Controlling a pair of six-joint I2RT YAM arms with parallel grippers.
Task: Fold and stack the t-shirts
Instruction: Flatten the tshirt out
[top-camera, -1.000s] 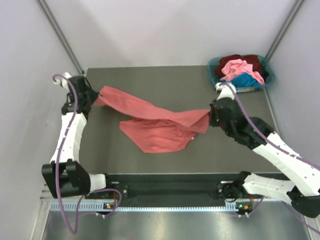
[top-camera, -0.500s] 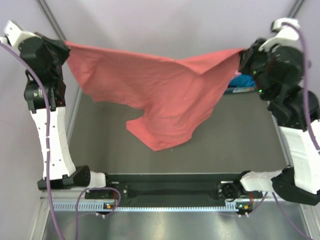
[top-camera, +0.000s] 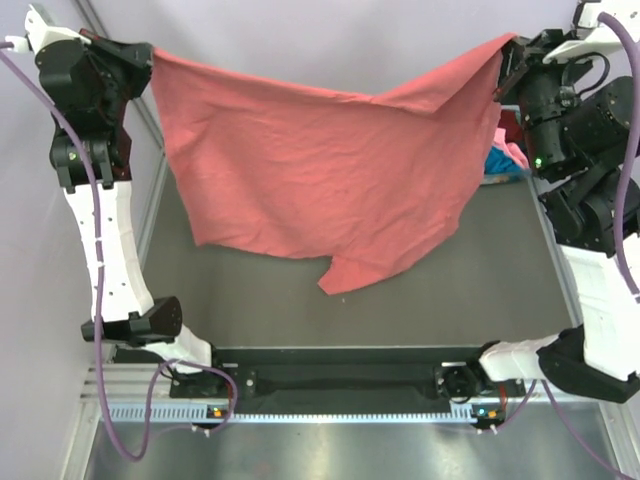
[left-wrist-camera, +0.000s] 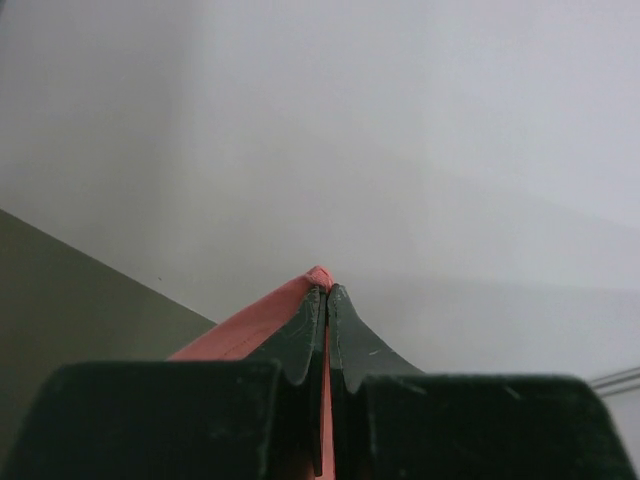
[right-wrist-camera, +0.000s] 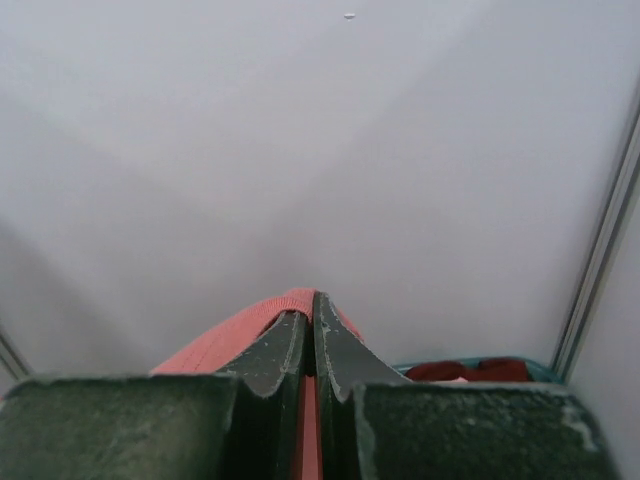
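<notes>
The large salmon-red t-shirt (top-camera: 320, 170) hangs spread in the air between both raised arms, its lower edge dangling above the dark table (top-camera: 300, 310). My left gripper (top-camera: 148, 55) is shut on its top left corner; in the left wrist view the cloth (left-wrist-camera: 240, 330) is pinched between the fingers (left-wrist-camera: 300, 340). At the top right corner my right gripper (top-camera: 505, 50) is shut on the shirt, its cloth (right-wrist-camera: 230, 335) showing between the jaws there too. More t-shirts (top-camera: 508, 152), pink and blue, peek out behind the hanging one.
The teal basket (right-wrist-camera: 540, 368) with dark red cloth sits at the table's back right corner, mostly hidden behind the hanging shirt. Grey walls and metal frame posts (top-camera: 150, 120) stand close on both sides.
Both arms have risen from near the table to high up and apart, lifting the salmon-red t-shirt off the surface and stretching it out flat in the air.
</notes>
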